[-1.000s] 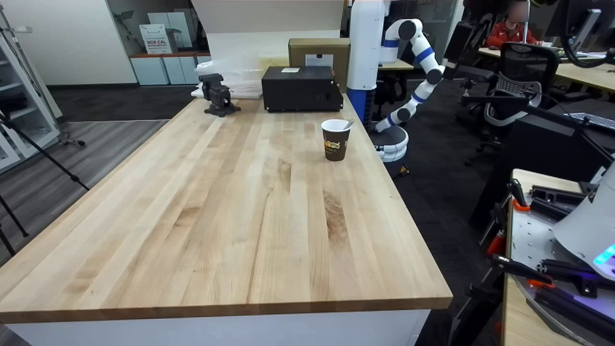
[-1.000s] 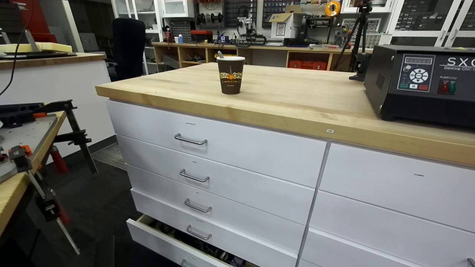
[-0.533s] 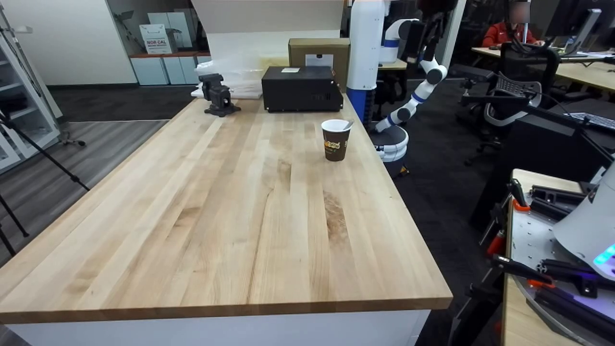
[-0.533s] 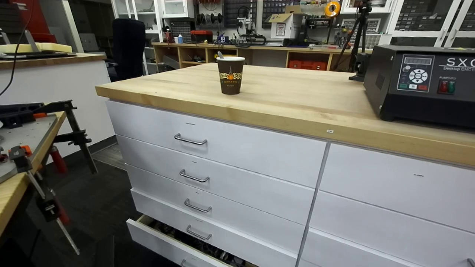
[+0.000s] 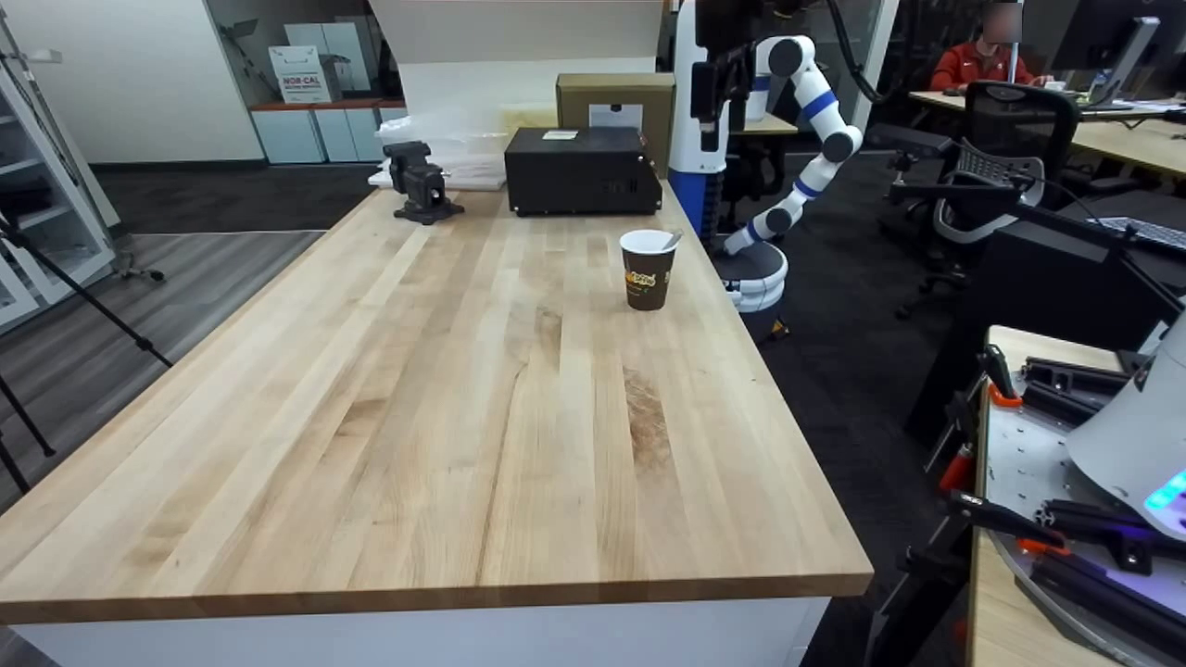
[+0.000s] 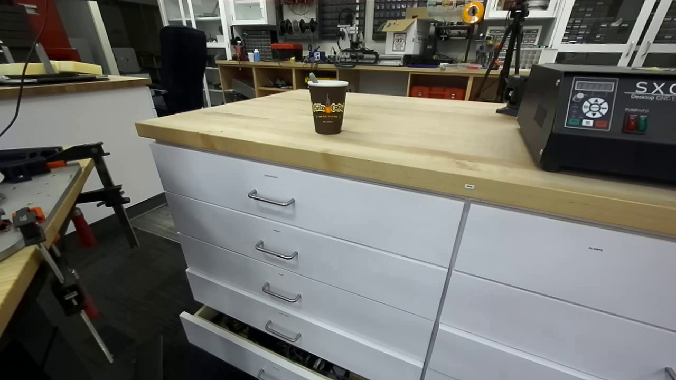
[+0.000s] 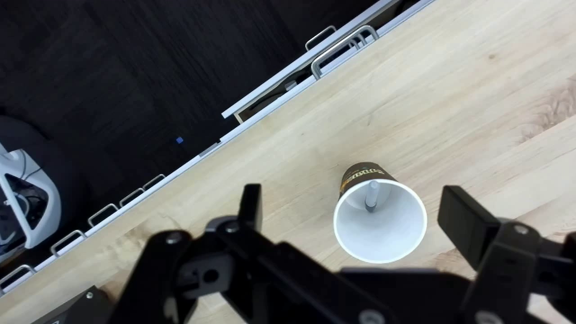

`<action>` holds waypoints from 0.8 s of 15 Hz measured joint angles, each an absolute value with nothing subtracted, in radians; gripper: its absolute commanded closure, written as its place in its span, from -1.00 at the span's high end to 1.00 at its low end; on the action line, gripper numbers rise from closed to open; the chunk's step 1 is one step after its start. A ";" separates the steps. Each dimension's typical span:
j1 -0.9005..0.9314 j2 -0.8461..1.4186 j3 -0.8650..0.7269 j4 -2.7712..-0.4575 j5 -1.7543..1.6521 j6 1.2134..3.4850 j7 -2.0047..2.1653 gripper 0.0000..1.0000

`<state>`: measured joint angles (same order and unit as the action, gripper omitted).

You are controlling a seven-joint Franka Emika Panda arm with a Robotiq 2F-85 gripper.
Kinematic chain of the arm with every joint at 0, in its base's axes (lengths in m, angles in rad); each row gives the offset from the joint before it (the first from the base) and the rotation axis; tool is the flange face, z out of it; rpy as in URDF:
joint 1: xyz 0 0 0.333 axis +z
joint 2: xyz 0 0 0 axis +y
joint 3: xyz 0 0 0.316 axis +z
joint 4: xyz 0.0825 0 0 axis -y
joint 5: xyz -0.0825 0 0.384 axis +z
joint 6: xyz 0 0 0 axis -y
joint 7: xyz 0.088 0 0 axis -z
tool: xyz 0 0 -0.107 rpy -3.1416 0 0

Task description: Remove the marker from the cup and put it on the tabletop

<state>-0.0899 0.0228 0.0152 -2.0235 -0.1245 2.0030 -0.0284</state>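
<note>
Wrist view nearest, facing down on cup (image 7: 382,227), an exterior view lengthwise along surface (image 5: 445,417), an exterior view lower, facing drawers (image 6: 338,258), cup in all

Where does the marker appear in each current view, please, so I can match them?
In an exterior view, the marker is above mid-height, just right of centre.
In an exterior view, the marker is high up, just left of centre.
In the wrist view, the marker is right of centre, just below mid-height.
Shared landmark: the brown cup, with the marker inside it in all three.
</note>
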 measured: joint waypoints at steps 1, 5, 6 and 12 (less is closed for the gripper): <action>-0.090 0.065 0.014 -1.968 -0.118 1.960 -0.049 1.00; -0.088 0.173 0.013 -1.798 -0.097 1.822 -0.105 1.00; -0.087 0.187 0.013 -1.771 -0.092 1.804 -0.114 1.00; -0.074 0.206 0.017 -1.727 -0.069 1.807 -0.126 1.00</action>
